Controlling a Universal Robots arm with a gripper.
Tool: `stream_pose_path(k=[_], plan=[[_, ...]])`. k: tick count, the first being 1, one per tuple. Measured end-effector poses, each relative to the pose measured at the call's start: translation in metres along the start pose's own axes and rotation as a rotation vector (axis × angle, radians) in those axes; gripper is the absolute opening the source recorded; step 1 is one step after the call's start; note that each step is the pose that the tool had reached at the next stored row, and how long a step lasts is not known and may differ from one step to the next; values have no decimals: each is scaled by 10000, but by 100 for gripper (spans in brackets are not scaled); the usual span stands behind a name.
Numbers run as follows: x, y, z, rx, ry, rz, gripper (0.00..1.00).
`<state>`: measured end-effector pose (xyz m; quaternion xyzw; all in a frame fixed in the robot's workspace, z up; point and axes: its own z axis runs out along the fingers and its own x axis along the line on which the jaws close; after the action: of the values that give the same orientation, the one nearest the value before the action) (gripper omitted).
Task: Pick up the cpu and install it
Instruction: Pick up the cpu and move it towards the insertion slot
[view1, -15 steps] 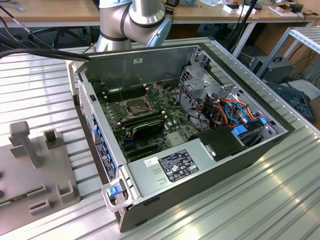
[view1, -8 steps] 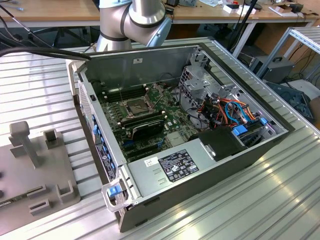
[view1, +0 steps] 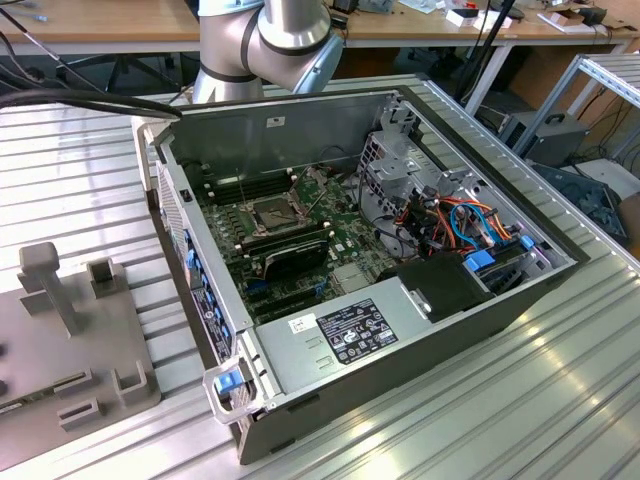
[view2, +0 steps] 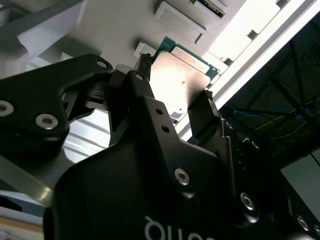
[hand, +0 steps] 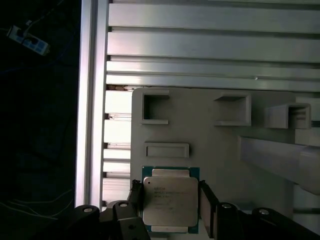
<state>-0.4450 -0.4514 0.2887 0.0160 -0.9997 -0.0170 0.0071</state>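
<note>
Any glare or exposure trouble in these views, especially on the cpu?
Second wrist view: glare washes out the metal top of the cpu, and the edge of the table is blown white. First wrist view: cpu evenly lit, near-black beyond the table. Exterior view: even light, soft reflections on the ribbed table.

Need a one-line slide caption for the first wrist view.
Gripper closed on opposite edges of the cpu, over the grey fixture plate on the ribbed aluminium table.

One cpu (hand: 170, 201), one open computer case (view1: 280, 125), one grey fixture plate (view1: 60, 350) and one robot arm (view1: 270, 40).
</note>
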Motion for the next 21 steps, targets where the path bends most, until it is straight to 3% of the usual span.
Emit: stream_pose_path(k=[12, 21], plan=[[1, 2, -50, -1, -1, 1, 55], [2, 4, -122, -1, -1, 1, 55]])
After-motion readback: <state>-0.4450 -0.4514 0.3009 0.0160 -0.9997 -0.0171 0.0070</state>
